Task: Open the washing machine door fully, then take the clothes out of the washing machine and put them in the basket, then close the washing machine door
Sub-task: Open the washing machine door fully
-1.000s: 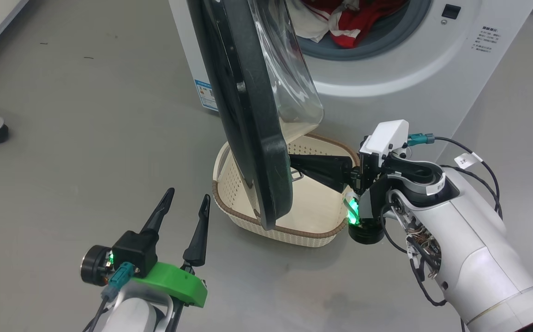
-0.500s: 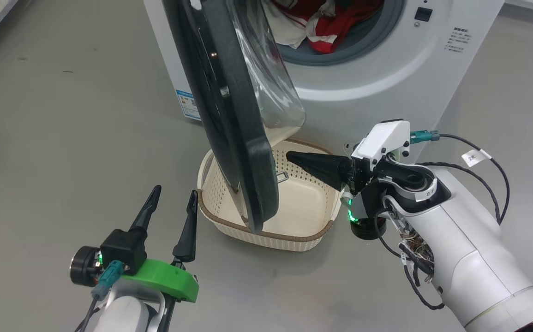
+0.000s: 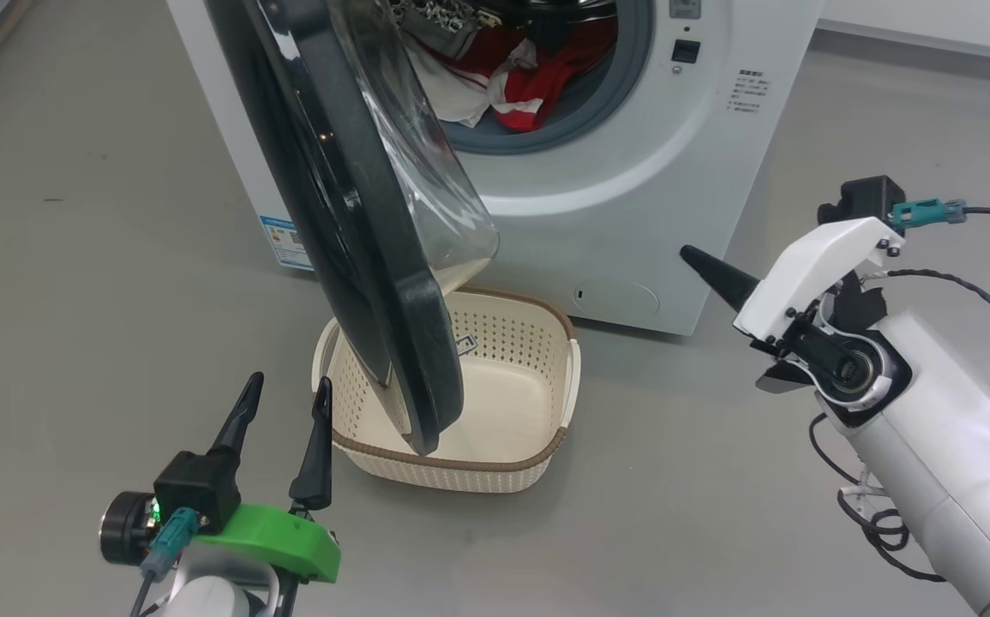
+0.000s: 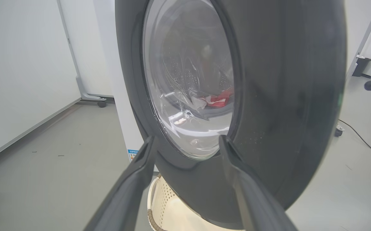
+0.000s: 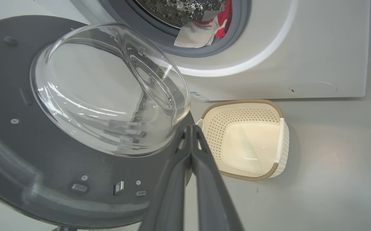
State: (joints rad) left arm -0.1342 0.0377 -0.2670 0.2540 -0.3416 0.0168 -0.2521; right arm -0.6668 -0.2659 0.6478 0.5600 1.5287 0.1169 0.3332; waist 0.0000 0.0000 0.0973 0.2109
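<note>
1. Left of centre in the head view you see the washing machine door (image 3: 392, 317), a glossy black round panel swung out from the machine, with its rim edge turned toward you. Its clear glass bowl (image 3: 435, 197) bulges to the right.
2. The door's lower edge hangs over the basket (image 3: 460, 467), cream with perforated sides and a brown rim. The basket sits on the floor just in front of the white washing machine (image 3: 615, 214).
3. The clothes (image 3: 537, 86), red with white bands, lie bunched in the drum mouth behind the grey rubber ring.
4. Your left gripper (image 3: 289, 379) sits low at the left, near the basket's left corner. Its fingers point up the view at the door's outer face, and its jaws are spread wide, apart from the door.
5. Your right gripper (image 3: 687, 251) is raised at the right with its fingers pressed together into a single point. It is aimed left at the machine's lower front and is well apart from the door and basket.
6. Open grey floor (image 3: 75, 257) lies left of the door. More floor runs between the basket and your right arm, and the door's free edge stands between your two grippers.
</note>
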